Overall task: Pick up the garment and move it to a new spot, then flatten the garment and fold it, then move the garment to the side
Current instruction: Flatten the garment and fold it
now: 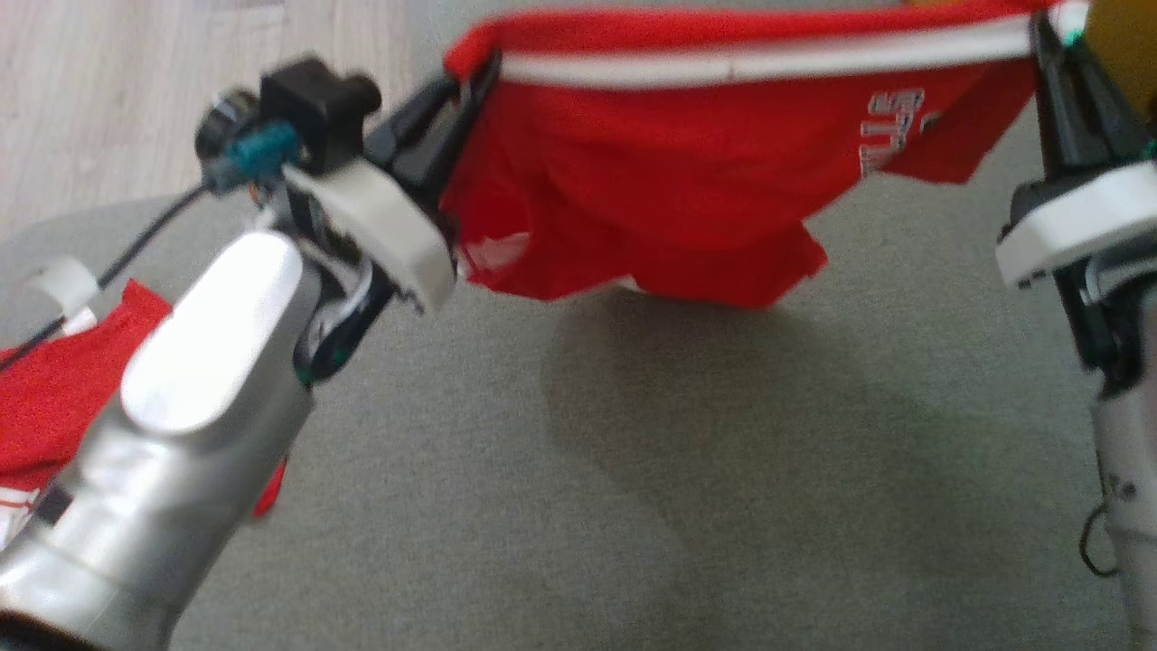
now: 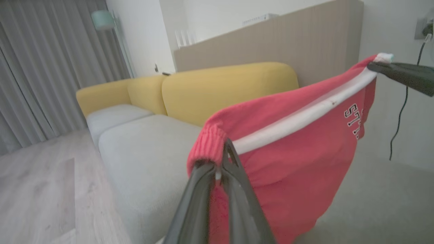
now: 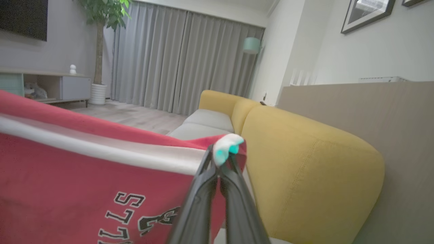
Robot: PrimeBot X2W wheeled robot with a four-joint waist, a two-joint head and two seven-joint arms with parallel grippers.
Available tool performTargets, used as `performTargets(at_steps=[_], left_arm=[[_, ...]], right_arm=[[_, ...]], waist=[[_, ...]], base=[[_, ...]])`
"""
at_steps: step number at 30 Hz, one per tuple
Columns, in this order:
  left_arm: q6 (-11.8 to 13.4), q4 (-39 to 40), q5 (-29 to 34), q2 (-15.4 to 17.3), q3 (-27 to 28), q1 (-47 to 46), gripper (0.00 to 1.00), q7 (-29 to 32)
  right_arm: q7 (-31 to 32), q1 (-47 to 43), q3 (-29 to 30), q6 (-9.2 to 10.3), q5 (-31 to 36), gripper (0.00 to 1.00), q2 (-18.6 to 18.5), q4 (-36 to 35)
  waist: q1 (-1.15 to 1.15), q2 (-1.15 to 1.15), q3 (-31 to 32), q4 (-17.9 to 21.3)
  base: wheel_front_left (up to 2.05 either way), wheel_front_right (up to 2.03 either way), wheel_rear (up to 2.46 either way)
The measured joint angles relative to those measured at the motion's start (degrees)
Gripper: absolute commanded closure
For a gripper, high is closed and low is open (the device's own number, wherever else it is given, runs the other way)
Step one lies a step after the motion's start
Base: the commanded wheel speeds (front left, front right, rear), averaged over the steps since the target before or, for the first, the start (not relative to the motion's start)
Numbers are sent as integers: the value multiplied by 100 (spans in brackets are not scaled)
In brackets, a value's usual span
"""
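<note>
A red garment (image 1: 687, 181) with a white stripe and printed letters hangs stretched in the air between my two grippers, sagging in the middle above the grey cushion (image 1: 633, 470). My left gripper (image 1: 472, 77) is shut on its ribbed red end; in the left wrist view the garment (image 2: 298, 149) bunches over the shut left gripper (image 2: 222, 162). My right gripper (image 1: 1053, 41) is shut on the other end, at the top right. The right wrist view has the right gripper (image 3: 220, 166) pinching the garment (image 3: 84, 169) by a white and teal corner.
A second red cloth (image 1: 54, 398) lies on the cushion at the lower left, partly under my left forearm. A yellow sofa backrest (image 2: 220, 88) rises behind the grey seat (image 2: 142, 152). Wooden floor (image 1: 136, 81) lies beyond the cushion's left edge.
</note>
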State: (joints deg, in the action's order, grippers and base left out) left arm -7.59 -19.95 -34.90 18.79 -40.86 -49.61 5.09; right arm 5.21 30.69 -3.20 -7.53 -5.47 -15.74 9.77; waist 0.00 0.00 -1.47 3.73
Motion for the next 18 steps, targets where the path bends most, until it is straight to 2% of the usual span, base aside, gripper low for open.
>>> performTargets(at_steps=[4,8,12,15,18], left_arm=[[3,409,-43,302,-63,229,100,224],[59,453,-115,343,84,-97,100,344],[66,14,-26,263,235,-911,100,335],[154,-587,257,54,263,-1656,100,94],[198,-1190,520,-110,316,-2316,100,-304]], right_arm=[[289,-206,52,0,2,100,-120,-427],[425,131,-3,0,9,100,-160,-486],[398,1199,-264,0,140,100,-255,102],[203,2226,-386,0,154,100,-220,808],[-246,3119,-504,0,357,100,-104,1519]], waist=[[0,0,-253,-25],[1,0,-610,-23],[1,0,-1078,15],[2,0,-1448,43],[3,0,-1787,81]], base=[[0,0,0],[0,0,0],[0,0,0],[0,0,0],[0,0,0]])
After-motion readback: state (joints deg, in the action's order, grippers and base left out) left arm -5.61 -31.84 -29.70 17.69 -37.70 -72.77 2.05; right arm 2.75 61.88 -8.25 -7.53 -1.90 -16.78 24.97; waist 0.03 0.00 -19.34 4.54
